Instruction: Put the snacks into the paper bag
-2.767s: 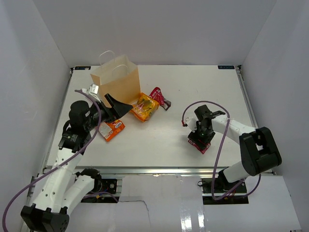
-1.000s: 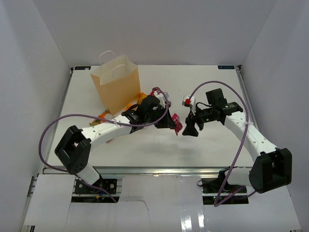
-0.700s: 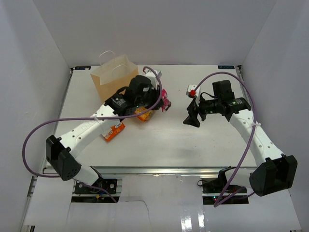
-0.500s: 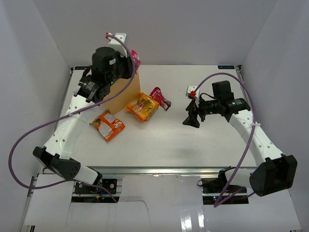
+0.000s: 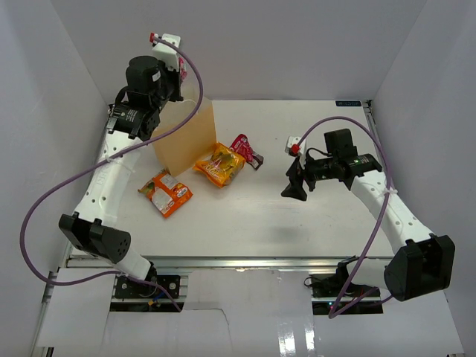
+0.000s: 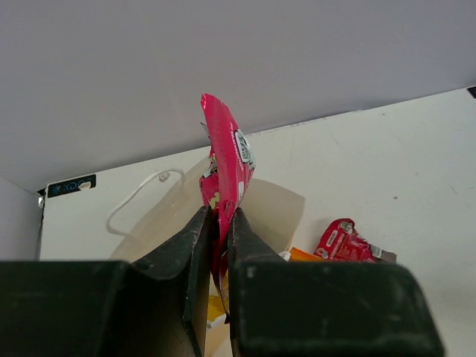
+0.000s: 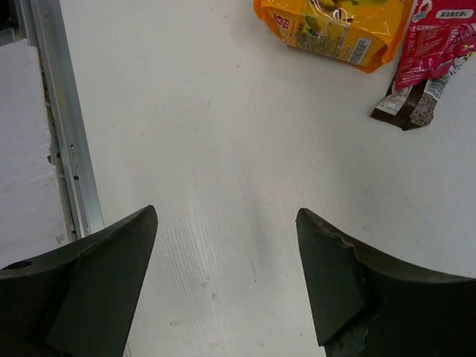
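My left gripper [image 6: 221, 223] is shut on a red-pink snack [image 6: 227, 160], which it holds upright, high above the open mouth of the tan paper bag [image 5: 186, 137] [image 6: 279, 208]. On the table beside the bag lie an orange snack [image 5: 165, 192], a yellow-orange snack [image 5: 220, 165] [image 7: 335, 26] and another red-pink snack [image 5: 245, 149] [image 7: 439, 37] with a dark end. My right gripper [image 5: 292, 186] [image 7: 227, 223] hangs open over bare table, right of these packets, with nothing between its fingers.
The bag's white loop handle [image 6: 141, 197] sticks up on its far side. A metal rail [image 7: 59, 111] runs along the table's near edge. White walls close in the back and both sides.
My left arm has carried the red-pink snack from mid-table up and back to above the bag's mouth. The right gripper has opened wider, risen and turned.
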You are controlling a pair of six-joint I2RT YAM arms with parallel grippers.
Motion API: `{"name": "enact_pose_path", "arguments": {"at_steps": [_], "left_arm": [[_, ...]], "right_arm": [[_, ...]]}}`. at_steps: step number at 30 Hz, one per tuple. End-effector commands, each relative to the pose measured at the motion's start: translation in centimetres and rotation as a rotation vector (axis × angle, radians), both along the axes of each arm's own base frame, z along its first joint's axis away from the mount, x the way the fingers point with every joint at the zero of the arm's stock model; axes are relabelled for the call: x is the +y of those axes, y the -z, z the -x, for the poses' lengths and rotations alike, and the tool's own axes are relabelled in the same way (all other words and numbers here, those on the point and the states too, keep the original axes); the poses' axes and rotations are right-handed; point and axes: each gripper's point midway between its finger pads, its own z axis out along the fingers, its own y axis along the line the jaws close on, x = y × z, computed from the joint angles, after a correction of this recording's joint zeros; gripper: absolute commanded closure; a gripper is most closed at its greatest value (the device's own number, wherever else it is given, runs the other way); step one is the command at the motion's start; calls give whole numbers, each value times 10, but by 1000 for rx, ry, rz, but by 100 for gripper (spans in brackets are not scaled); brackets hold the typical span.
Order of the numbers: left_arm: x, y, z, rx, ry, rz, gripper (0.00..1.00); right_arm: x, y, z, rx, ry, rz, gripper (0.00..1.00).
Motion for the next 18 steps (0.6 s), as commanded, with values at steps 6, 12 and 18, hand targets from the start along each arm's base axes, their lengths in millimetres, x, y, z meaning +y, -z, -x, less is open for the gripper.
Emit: {"name": "enact_pose_path", "arguments": {"at_steps": [6,12,18], "left_arm": [[10,32,-15,29,-6,-32,83],[13,46,-13,65,-32,-17,50],[9,6,-6,9,-20,66,25]], "right_arm": [[2,3,-14,18,59,-11,19],[7,11,-55,119,236,16,20],[25,20,-112,103,348,49,20]]}}
